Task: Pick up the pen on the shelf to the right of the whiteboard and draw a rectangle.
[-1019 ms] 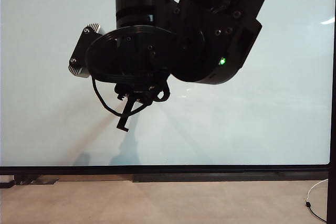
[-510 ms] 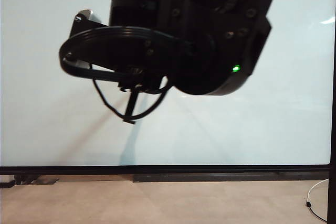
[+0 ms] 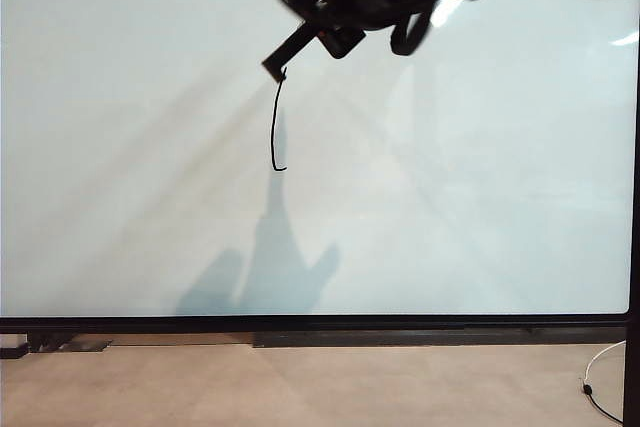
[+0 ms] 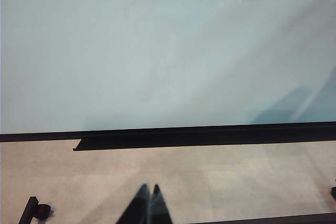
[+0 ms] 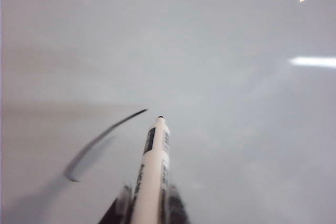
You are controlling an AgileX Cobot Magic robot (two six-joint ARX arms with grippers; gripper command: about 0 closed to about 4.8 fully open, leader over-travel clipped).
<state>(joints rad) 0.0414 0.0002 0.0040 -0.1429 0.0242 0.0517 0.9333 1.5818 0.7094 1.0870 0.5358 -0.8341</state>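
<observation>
While the left gripper [image 4: 148, 203] rests closed below the glossy white whiteboard's [image 3: 450, 197] bottom edge, the right gripper [image 5: 148, 203] clamps the slim white black-tipped pen [image 5: 152, 171] beside a short black line [image 3: 275, 122] near the top edge.

Whiteboard [image 4: 157, 51]: glossy white, fills the upper part of the view, with faint grey shadows near one side.
Frame [image 4: 210, 135]: thin black strip along the board's lower edge.
Tabletop [image 4: 236, 182]: beige, below the frame.
Left gripper [image 4: 148, 205]: dark fingertips pressed together, over the tabletop, well short of the board.
</observation>
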